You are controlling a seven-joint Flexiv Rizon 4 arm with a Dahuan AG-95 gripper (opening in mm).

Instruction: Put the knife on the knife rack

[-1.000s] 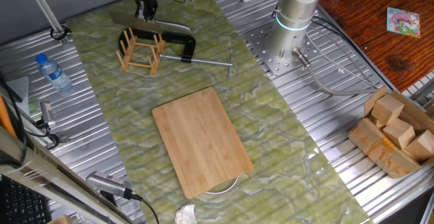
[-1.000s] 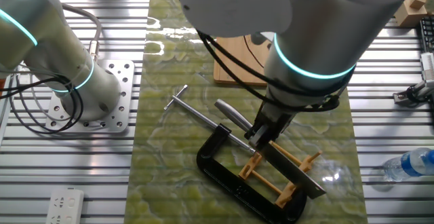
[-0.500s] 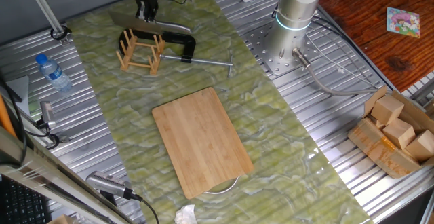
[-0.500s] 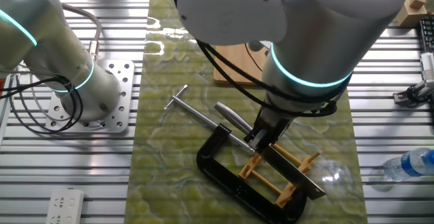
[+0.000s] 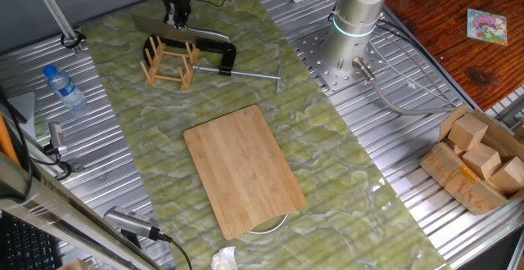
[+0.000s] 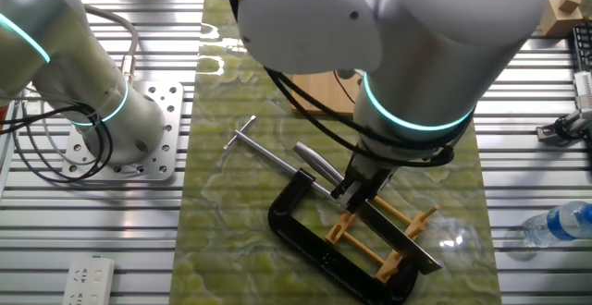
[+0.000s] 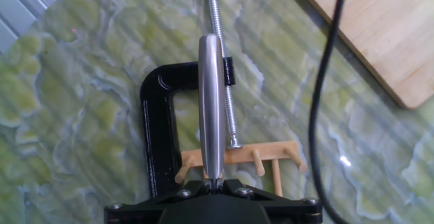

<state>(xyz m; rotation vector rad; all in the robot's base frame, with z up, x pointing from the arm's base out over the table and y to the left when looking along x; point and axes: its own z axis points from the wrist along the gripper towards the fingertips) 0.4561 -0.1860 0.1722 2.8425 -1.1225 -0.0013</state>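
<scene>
My gripper (image 6: pixel 354 190) is shut on the knife at the junction of blade and handle. The silver handle (image 6: pixel 317 161) points toward the arm's base. The dark blade (image 6: pixel 408 241) lies on edge over the knife rack (image 6: pixel 381 243). In one fixed view the gripper (image 5: pixel 177 16) holds the knife (image 5: pixel 168 30) just above the far side of the rack (image 5: pixel 169 62). In the hand view the handle (image 7: pixel 211 95) runs straight ahead from my gripper (image 7: pixel 215 182), with the rack's dowels (image 7: pixel 258 157) beneath. The blade is hidden there.
A black C-clamp (image 5: pixel 219 53) with a steel rod (image 5: pixel 250 74) lies right against the rack; it also shows in the hand view (image 7: pixel 156 129). A bamboo cutting board (image 5: pixel 243 168) lies mid-table. A water bottle (image 5: pixel 63 87) stands to the left. Wooden blocks (image 5: pixel 479 157) sit at right.
The arm has shifted a little and the knife has sunk slightly lower toward the rack. Nothing else has moved.
</scene>
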